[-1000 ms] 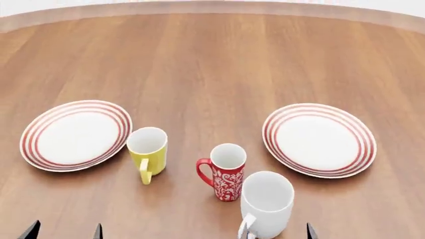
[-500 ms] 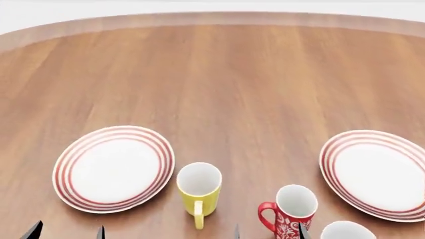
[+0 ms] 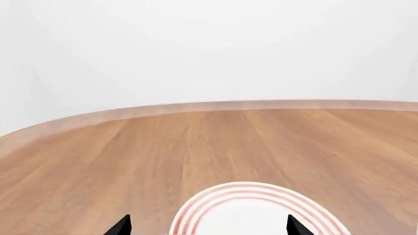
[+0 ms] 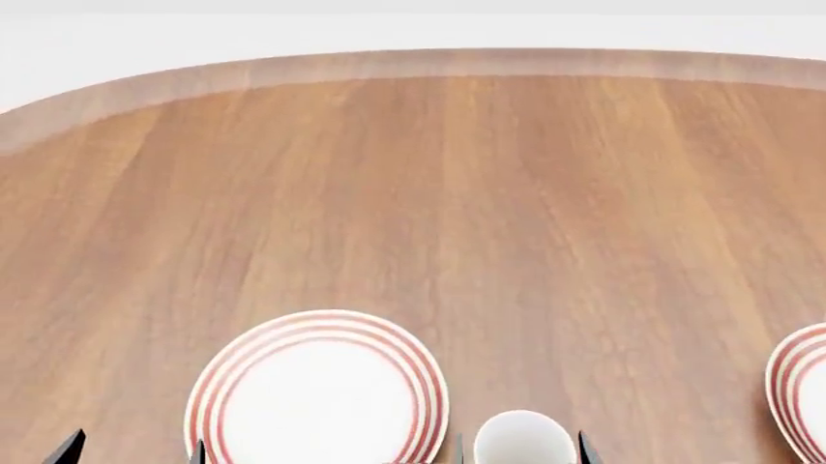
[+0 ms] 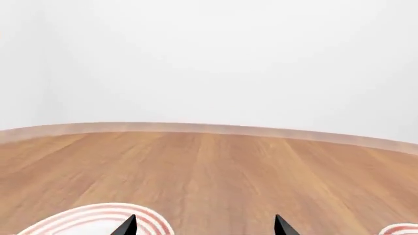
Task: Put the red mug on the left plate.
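Note:
The red mug is out of view in every frame. The left plate, white with red rings, lies near the bottom of the head view. It also shows in the left wrist view and the right wrist view. My left gripper is open and empty; only its dark tips show, just left of the plate. In the left wrist view the plate lies between and beyond the tips. My right gripper is open and empty, to the right of the plate.
A white mug rim shows at the bottom edge between the right gripper's tips; its body is hidden, so I cannot tell which mug. The right plate is cut by the right edge. The wooden table stretches far to its curved rim.
The head view has swung up and left: plates and mugs slid down and right in it. The red mug and the large white mug have left the picture. The grippers' tips keep their places.

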{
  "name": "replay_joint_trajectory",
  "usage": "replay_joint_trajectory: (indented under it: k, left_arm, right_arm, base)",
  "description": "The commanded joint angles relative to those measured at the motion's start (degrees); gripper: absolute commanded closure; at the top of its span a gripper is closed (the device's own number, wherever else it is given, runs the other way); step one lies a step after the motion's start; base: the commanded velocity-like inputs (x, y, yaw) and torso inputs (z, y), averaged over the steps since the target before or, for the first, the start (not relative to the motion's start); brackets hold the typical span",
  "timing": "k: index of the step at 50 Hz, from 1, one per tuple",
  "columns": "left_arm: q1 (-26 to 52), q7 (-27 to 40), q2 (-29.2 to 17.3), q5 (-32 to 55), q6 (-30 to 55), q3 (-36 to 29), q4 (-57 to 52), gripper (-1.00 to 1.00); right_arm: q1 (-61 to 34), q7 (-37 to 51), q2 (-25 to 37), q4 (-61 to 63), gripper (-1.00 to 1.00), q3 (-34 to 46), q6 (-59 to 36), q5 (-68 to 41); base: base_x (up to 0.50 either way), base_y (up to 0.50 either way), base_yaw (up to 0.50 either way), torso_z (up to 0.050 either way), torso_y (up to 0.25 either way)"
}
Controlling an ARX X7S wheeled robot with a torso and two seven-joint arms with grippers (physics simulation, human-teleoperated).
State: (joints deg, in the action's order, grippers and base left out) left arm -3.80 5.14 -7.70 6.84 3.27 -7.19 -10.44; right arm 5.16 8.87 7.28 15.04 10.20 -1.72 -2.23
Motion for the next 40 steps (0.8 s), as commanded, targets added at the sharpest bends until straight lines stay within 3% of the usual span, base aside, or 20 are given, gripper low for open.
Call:
replay_joint_trajectory:
  k: [1,9,15,27,40]
  left_arm:
    - [-0.1,0.5,-0.6,0.4,-0.1,-0.6,-0.1,-1.00]
    - [0.0,0.9,-0.9,0.8,-0.1,-0.9,0.0,-1.00]
    - [-0.1,1.1,-1.2,1.1,-0.1,-1.1,-0.3,-1.00]
    - [-0.6,1.7,-1.8,1.9,0.2,-1.3,-1.8,-1.00]
    - [-0.7,2.1,-2.4,2.4,0.1,-1.7,-2.1,-1.00]
  right_arm:
    - [-0.1,0.7,0.5,-0.1,-1.00,0.4,0.2,-0.8]
    - [-0.6,1.2,0.6,-0.9,-1.00,0.7,0.2,-1.4]
    - [-2.7,3.0,-1.4,-0.9,-1.00,-2.3,-5.1,-7.6]
    - [-5.8,17.4,-5.6,1.6,-1.00,-6.5,-11.9,-6.5]
    - [-8.7,30.1,-5.8,-1.9,-1.00,-6.1,-13.6,-3.9]
  base:
    - [0.00,0.00,0.00,0.000,0.000]
    - [0.00,0.00,0.00,0.000,0.000]
    - [0.00,0.00,0.00,0.000,0.000]
    - [0.00,0.00,0.00,0.000,0.000]
    - [0.00,0.00,0.00,0.000,0.000]
